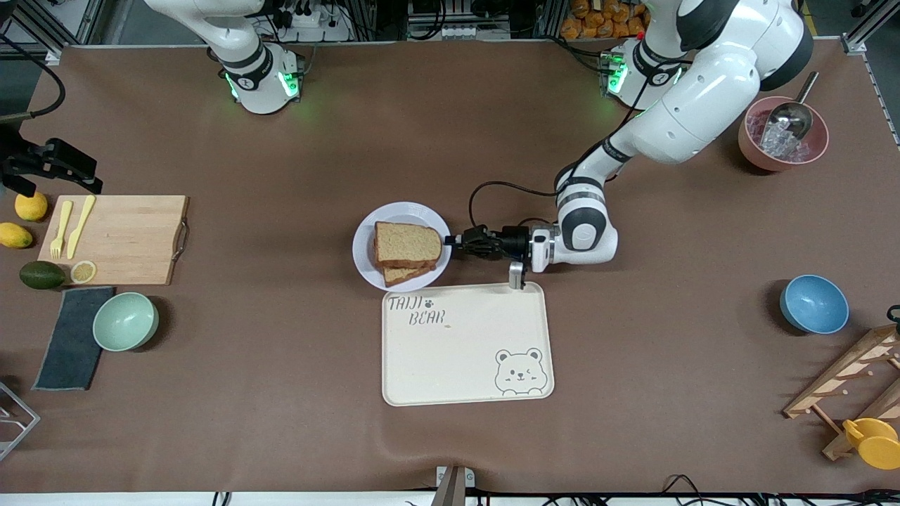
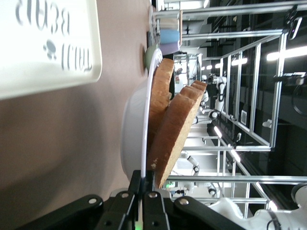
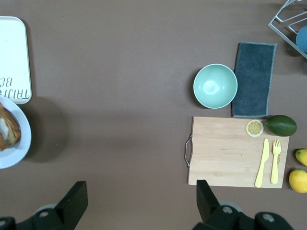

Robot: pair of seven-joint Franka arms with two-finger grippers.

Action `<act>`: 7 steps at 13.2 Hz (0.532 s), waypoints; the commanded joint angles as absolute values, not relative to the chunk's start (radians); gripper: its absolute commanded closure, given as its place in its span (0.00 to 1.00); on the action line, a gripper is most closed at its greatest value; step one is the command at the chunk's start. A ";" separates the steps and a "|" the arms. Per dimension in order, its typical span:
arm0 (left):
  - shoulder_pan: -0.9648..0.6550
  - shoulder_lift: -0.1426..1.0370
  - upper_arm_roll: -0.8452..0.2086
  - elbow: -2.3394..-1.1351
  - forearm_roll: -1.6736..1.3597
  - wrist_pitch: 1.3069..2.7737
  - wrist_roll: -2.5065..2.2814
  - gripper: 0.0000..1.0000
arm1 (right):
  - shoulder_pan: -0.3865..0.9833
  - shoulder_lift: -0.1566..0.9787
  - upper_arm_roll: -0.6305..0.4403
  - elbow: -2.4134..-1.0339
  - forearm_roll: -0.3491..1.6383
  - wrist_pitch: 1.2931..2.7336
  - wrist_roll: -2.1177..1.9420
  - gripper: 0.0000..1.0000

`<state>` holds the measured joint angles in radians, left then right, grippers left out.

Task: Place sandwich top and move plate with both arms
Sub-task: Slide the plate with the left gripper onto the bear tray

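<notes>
Above the brown bench (image 1: 281, 393), the left hand (image 1: 458, 242) clamps the rim of the plate (image 1: 365, 242) bearing the sandwich top (image 1: 406, 244), beside the tray (image 1: 464, 351), while the right hand (image 3: 141, 203) waits open above the bench.

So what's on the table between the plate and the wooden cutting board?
Nothing: between the plate and the cutting board there is only bare brown table, as the front view shows.
</notes>
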<state>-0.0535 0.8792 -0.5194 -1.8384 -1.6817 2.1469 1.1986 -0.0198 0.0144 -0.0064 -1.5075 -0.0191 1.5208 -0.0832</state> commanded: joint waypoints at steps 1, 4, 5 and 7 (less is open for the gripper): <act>-0.022 0.824 -0.534 -1.850 -1.709 2.125 1.137 1.00 | -0.028 -0.006 -0.005 -1.522 -0.003 1.516 -0.067 0.00; 0.027 0.796 -0.534 -1.847 -1.691 2.123 1.079 1.00 | -0.035 -0.003 -0.005 -1.522 -0.003 1.511 -0.067 0.00; 0.035 0.779 -0.534 -1.847 -1.678 2.123 1.057 1.00 | -0.035 -0.005 -0.005 -1.520 -0.002 1.511 -0.067 0.00; 0.052 0.756 -0.534 -1.847 -1.672 2.123 1.016 1.00 | -0.037 -0.003 -0.005 -1.522 0.000 1.511 -0.067 0.00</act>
